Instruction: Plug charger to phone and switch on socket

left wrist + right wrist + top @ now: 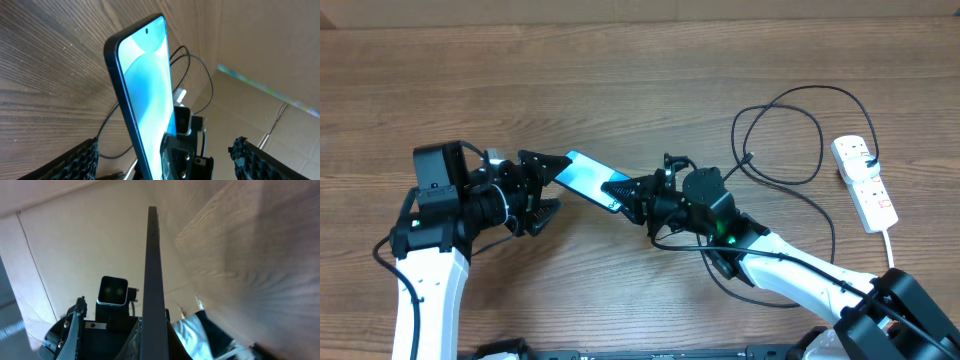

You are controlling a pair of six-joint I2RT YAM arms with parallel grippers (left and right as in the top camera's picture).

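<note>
The phone (pixel 585 173), its screen glowing light blue, is held off the table at a tilt. My right gripper (pixel 620 190) is shut on its right end. In the right wrist view the phone (pixel 153 270) shows edge-on between the fingers (pixel 152 342). My left gripper (pixel 556 186) is open, its fingers either side of the phone's left end. In the left wrist view the phone (pixel 145 85) stands between the wide-apart fingers (pixel 167 160), touching neither. The charger, a looped black cable (pixel 790 130), lies at the back right. The socket, a white power strip (pixel 863 182), lies at the far right.
The power strip's white cord (pixel 892 245) runs down towards the right arm's base. The black cable's loops also pass under the right arm (pixel 790 265) and show behind the phone in the left wrist view (pixel 197 65). The table is wood-grained.
</note>
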